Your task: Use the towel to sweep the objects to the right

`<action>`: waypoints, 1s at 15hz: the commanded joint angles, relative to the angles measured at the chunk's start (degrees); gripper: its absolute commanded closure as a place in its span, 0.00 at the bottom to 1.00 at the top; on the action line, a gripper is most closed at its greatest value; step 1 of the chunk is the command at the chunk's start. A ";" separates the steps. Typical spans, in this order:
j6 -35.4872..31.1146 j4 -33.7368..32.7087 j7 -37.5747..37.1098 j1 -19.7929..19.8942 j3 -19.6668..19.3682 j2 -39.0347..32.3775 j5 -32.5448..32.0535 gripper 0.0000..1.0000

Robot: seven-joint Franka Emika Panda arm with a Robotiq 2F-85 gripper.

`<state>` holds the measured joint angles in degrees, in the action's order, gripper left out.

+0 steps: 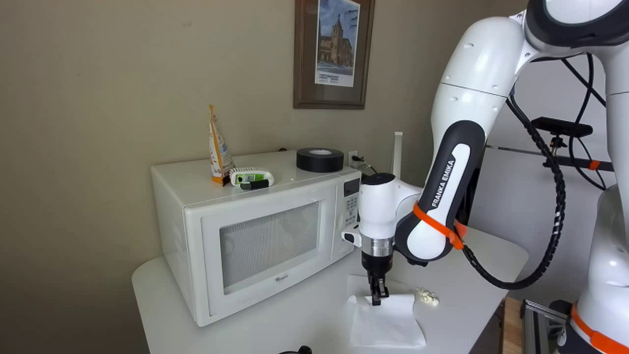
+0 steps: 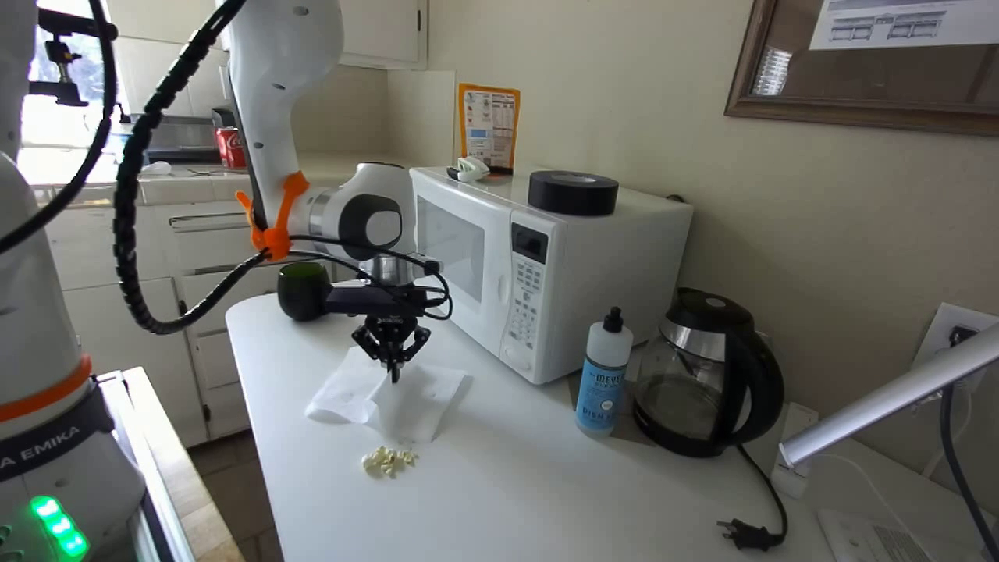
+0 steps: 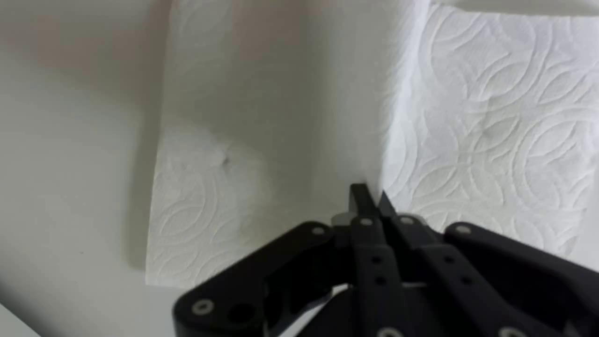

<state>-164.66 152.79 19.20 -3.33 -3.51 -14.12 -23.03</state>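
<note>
The towel [image 1: 385, 325] is spread, rumpled, on the table [image 2: 499, 492], just beside the small pale crumbs [image 2: 389, 462]. The jaws of the gripper [image 3: 376, 199] are closed, and a raised fold of the towel appears to be pinched between them. The towel is expected to be light, soft and easily torn. A thick fold is therefore best taken, low to the table, because a loose edge would probably be bent over the crumbs.

Blown-out window [image 2: 84, 125], soft shadow across towel [image 3: 337, 121]
</note>
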 commanded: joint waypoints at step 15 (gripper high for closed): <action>-19.45 4.98 19.10 48.96 48.03 -6.84 3.39 1.00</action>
<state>-184.07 158.60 38.06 43.23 42.16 -17.82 -19.37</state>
